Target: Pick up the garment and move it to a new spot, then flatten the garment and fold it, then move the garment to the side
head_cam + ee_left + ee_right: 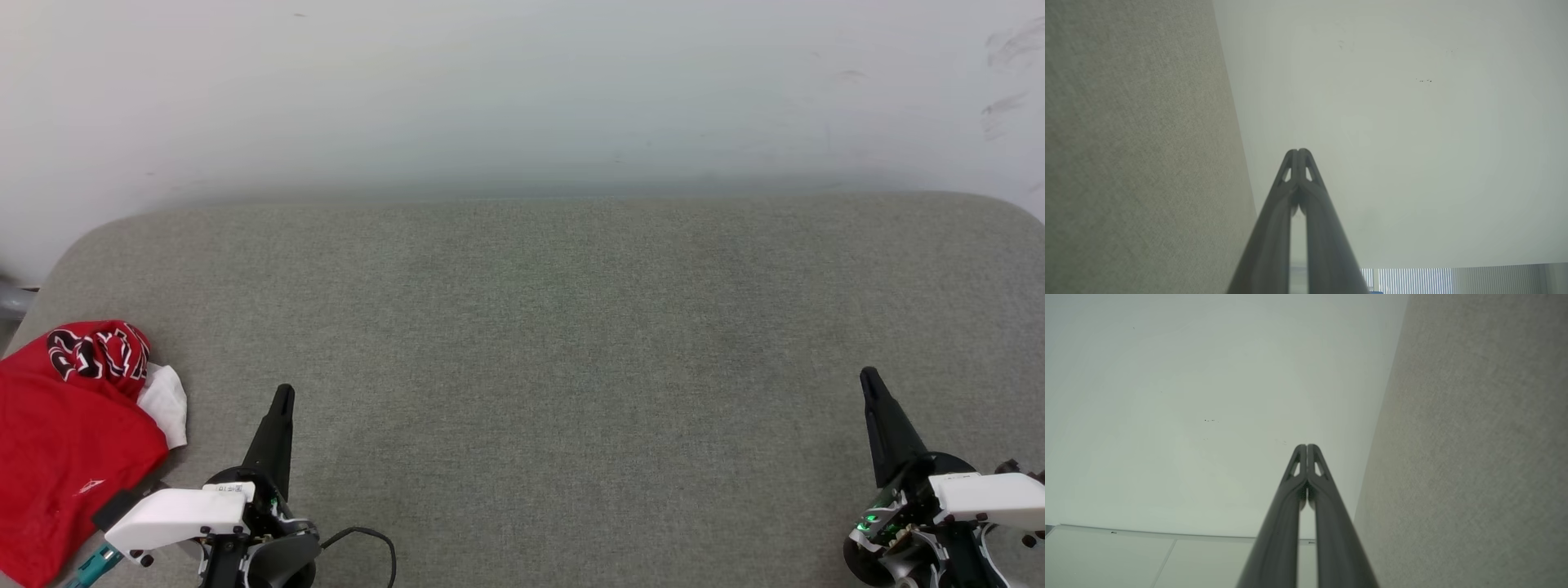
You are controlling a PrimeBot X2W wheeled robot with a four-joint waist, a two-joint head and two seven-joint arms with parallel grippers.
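Left pincer and right pincer sit clenched, empty; one crumpled garment lies leftward.

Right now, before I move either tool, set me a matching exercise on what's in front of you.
Things:
1 garment
2 left tool
3 right tool
4 table

Place or state:
A shut, lower right
B grey fabric top
C crumpled, far left
D shut, beside the garment

Pairs: 1-C, 2-D, 3-A, 4-B
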